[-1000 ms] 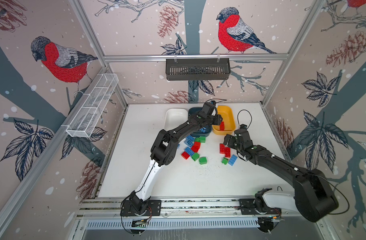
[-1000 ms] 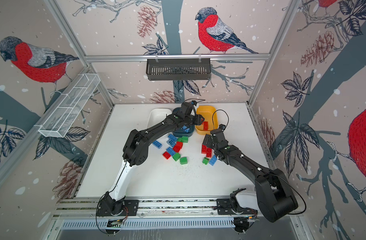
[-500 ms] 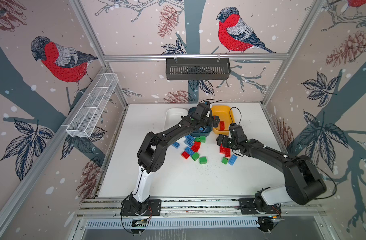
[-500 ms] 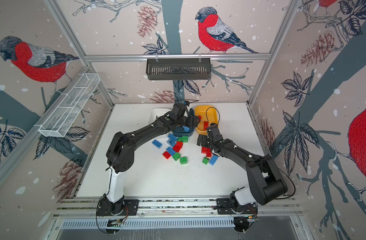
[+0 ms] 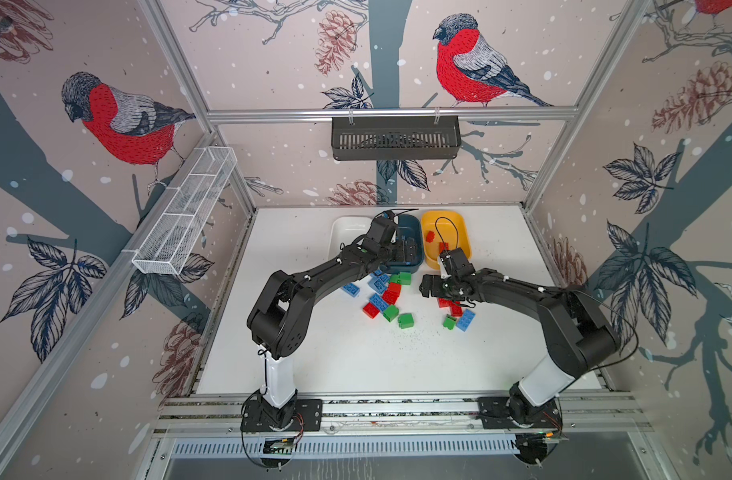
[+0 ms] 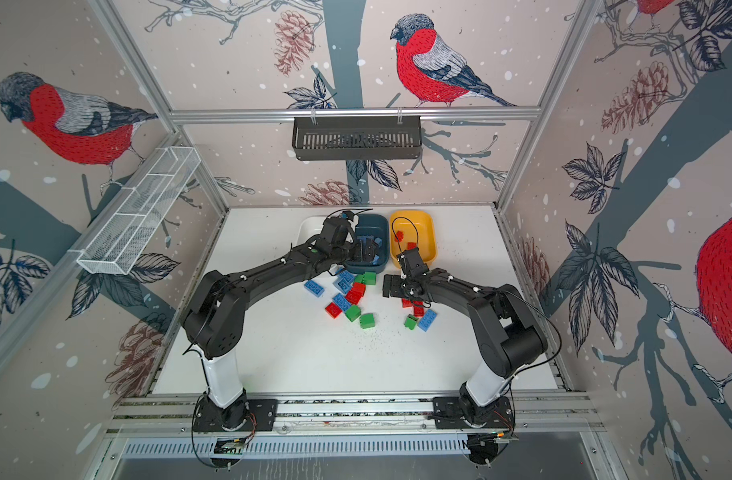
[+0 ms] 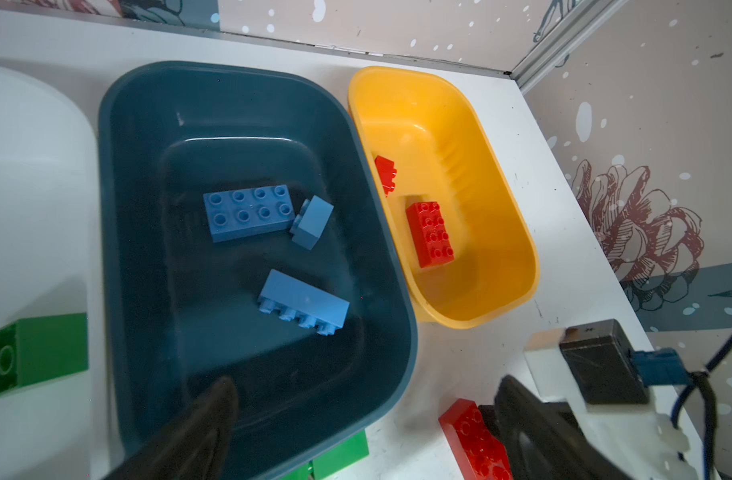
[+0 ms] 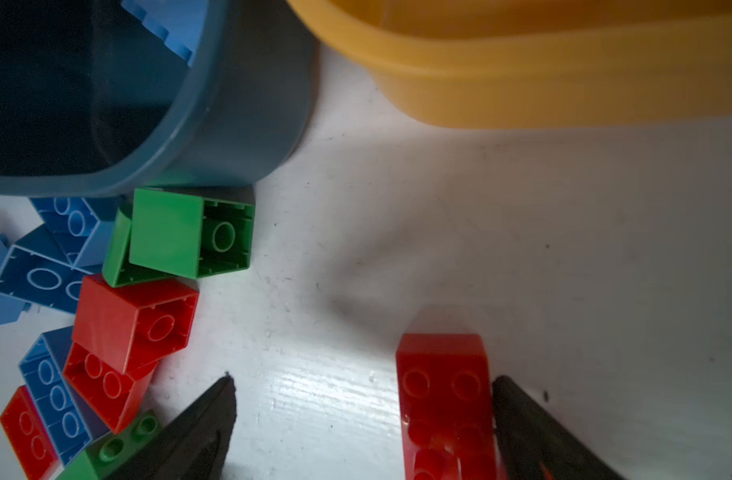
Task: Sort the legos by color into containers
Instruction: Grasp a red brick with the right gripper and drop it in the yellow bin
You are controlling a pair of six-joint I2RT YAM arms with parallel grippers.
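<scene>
- Reaching across the white table (image 5: 314, 353), both my arms angle toward the far edge, where three tubs sit side by side.
- White tub (image 5: 347, 232), teal tub (image 7: 119, 166) and yellow tub (image 7: 501, 208) stand in a row. The teal one is in the middle, just beside the yellow.
- My left gripper (image 7: 366, 380) hovers above the near end of the teal tub, its fingers spread wide with nothing between them.
- My right gripper (image 8: 363, 379) hangs low over the table in front of the yellow tub, its fingers likewise wide apart.
- A loose pile (image 5: 387, 291) of red, blue and green legos lies on the table in front of the teal tub. A smaller cluster (image 5: 455, 316) lies under my right arm.
- Three blue bricks (image 7: 247, 212) lie inside the teal tub.
- Two red bricks (image 7: 430, 232) lie inside the yellow tub.
- A red oblong brick (image 8: 443, 395) lies on the table against the inner face of one right finger, unclamped.
- A green brick (image 7: 35, 353) lies at the white tub, and I cannot tell whether it is inside.
</scene>
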